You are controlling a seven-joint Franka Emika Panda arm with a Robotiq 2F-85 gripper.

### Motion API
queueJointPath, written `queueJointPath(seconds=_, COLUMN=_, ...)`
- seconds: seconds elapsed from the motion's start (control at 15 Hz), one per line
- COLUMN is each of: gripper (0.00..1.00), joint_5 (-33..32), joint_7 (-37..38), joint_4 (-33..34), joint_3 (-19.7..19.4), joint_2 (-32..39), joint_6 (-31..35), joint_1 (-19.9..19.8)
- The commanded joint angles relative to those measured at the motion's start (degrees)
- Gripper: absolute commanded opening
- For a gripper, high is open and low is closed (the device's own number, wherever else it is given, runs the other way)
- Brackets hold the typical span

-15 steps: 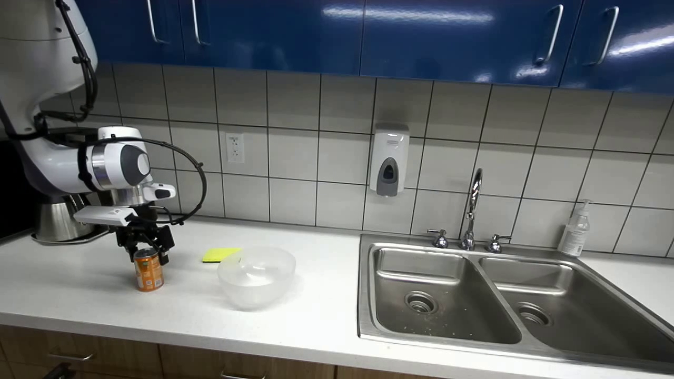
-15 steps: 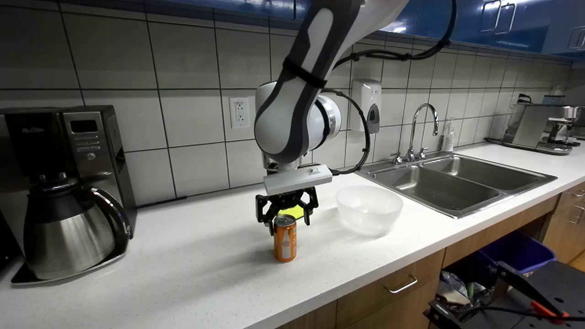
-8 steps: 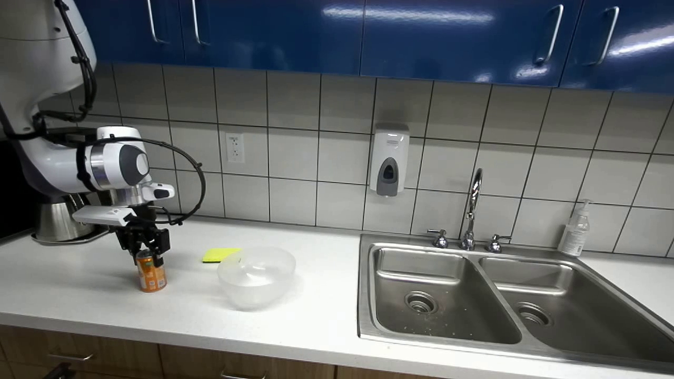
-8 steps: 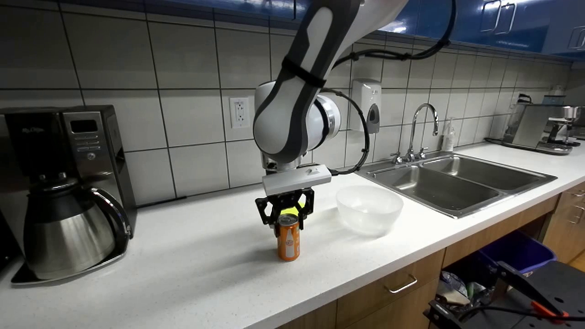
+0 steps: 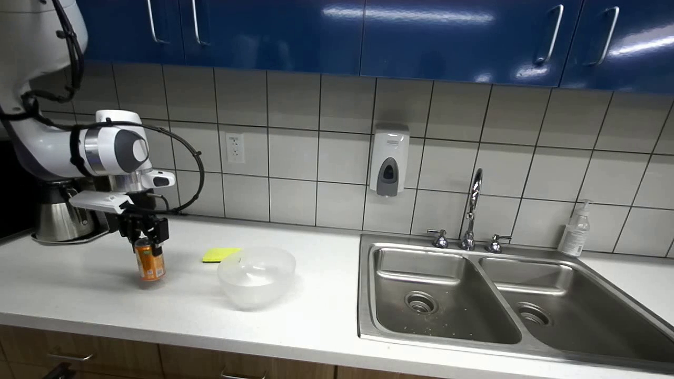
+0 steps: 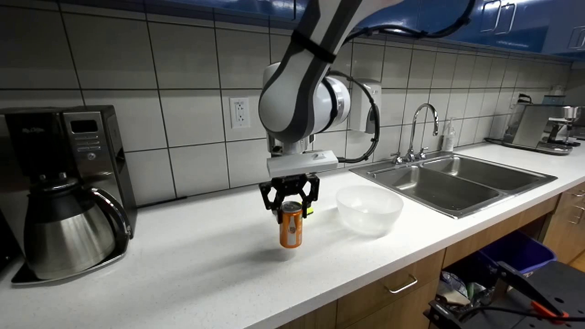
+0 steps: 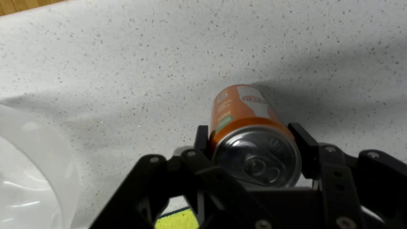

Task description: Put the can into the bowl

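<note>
The small orange can (image 6: 291,233) hangs upright just above the countertop, its shadow beneath it. My gripper (image 6: 292,217) is shut on its upper part, one finger on each side, and the same hold shows in an exterior view on the can (image 5: 151,267). In the wrist view the silvery top of the can (image 7: 243,106) sits between the black fingers (image 7: 302,149). The translucent whitish bowl (image 6: 368,221) rests on the counter beside the can, a short distance off; the wrist view shows part of the bowl (image 7: 65,171) at the left edge.
A flat yellow item (image 5: 220,255) lies behind, between can and bowl. A coffee maker (image 6: 93,141) with a steel carafe (image 6: 68,237) stands on the counter. Beyond the bowl is a double steel sink (image 5: 366,295) with a faucet (image 5: 474,200). The counter's front edge (image 5: 210,342) runs nearby.
The gripper's fingers have come together on the can. Gripper and can have risen a little, and the can has left the countertop. The bowl has stayed put.
</note>
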Motion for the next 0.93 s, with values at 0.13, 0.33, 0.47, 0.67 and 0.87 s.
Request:
queueJointPath(seconds=0.13, gripper=0.39, joint_5=3.66, joint_7=-3.62, joint_4=-10.69, joint_3=1.46, joint_2=-18.22, joint_6=-4.32, joint_1=-4.4)
queueJointPath(seconds=0.33, gripper=0.39, joint_5=3.01, joint_7=-5.08, joint_4=-13.69, joint_3=1.46, joint_2=-25.01, joint_6=-7.6, joint_1=-6.95)
queueJointPath(seconds=0.47, gripper=0.39, joint_5=2.3, joint_7=-6.28, joint_4=-15.31, joint_3=1.39, joint_2=-29.03, joint_6=-10.08, joint_1=-8.94)
queueJointPath(seconds=0.67, gripper=0.39, joint_5=1.97, joint_7=-8.84, joint_4=-16.59, joint_3=0.83, joint_2=-33.05, joint_6=-13.17, joint_1=-12.45)
queueJointPath(seconds=0.87, gripper=0.39, joint_5=1.54, joint_7=-11.31, joint_4=-16.37, joint_3=-0.26, joint_2=-34.54, joint_6=-15.1, joint_1=-16.41)
